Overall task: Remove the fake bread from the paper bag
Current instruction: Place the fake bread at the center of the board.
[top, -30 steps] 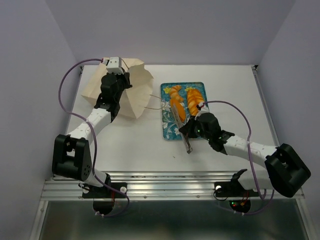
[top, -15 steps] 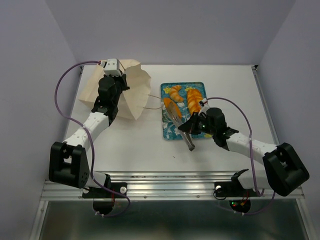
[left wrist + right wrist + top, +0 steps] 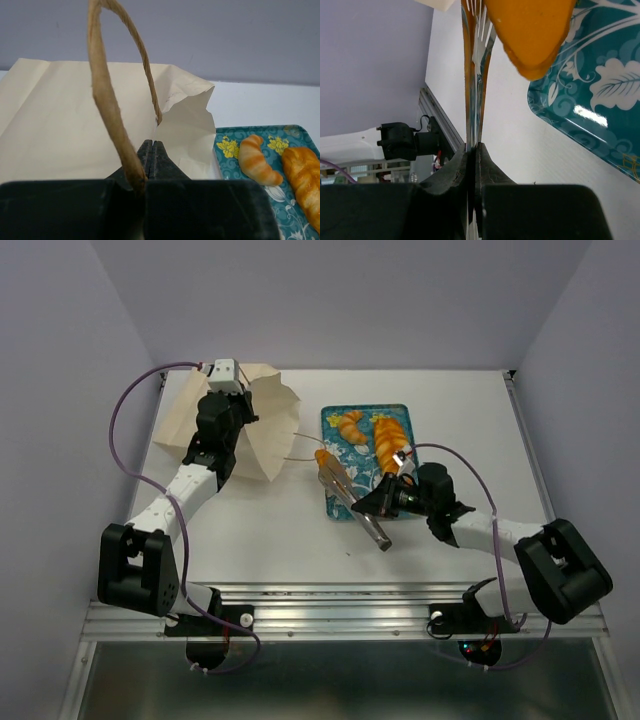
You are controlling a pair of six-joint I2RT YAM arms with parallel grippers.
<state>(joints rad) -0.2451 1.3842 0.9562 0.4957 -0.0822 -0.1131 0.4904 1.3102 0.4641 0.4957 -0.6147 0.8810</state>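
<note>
Matt, creased pale paper is noted for the paper bag (image 3: 75, 115); its handle (image 3: 107, 110) is rough twisted brown cord. Glossy orange plastic: croissant (image 3: 255, 160), braided loaf (image 3: 302, 175). Teal floral tray (image 3: 600, 100) glossy. Tongs (image 3: 350, 498) shiny metal.

Room around the tray (image 3: 331, 425): what I can pass and what blocks me.
Right of the tray and off its near-left corner I have bare bench (image 3: 470, 420). The tongs (image 3: 350, 497), clamped in the right gripper (image 3: 375, 508), slant across the tray's left edge; the right arm (image 3: 480, 530) crowds its near-right corner. Left of the tray the paper bag (image 3: 270, 430) sprawls, its handle (image 3: 107, 100) looped over the closed left gripper (image 3: 152, 152).
</note>
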